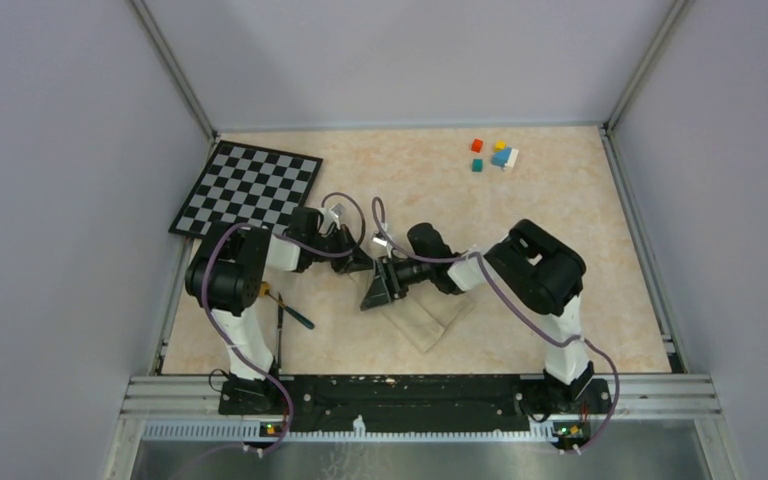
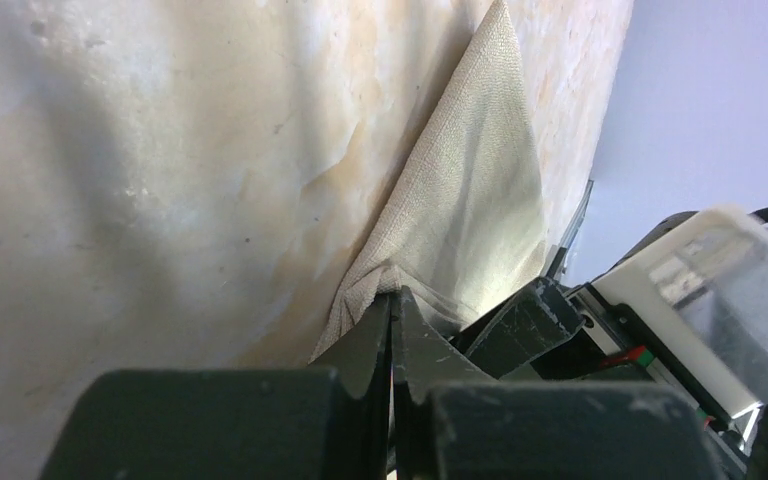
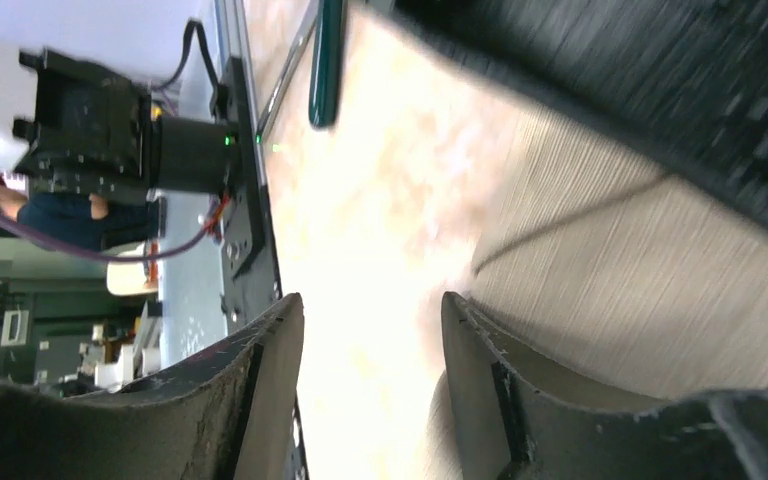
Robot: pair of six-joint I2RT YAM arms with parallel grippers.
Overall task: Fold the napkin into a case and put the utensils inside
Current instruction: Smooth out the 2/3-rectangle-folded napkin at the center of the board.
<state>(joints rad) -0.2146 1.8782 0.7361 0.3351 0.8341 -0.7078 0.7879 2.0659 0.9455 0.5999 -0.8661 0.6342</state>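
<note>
On top, both arms meet over the middle of the bench [image 1: 560,220]. The napkin [image 1: 430,318] lies partly folded just below them, on the right arm's side. The utensils [image 1: 285,318] lie well apart from it, by the left arm's base. The left gripper [image 1: 358,262] and right gripper [image 1: 382,285] are nearly touching, so I worry about a knock if either swings.

On the left wrist, the left gripper [image 2: 392,300] is fully closed on a bunched corner of the napkin [image 2: 470,200], which rises from it like a tent. The pinch is small. A hard pull could slip it free, or drag the whole cloth and undo the fold, since nothing else seems to pin it.

On the right wrist, the right gripper [image 3: 370,305] stands well open with nothing between its fingers. One finger [image 3: 475,350] sits at the edge of the napkin [image 3: 610,260]; I cannot tell whether it touches. The teal handle of one of the utensils [image 3: 326,60] shows beyond.
</note>
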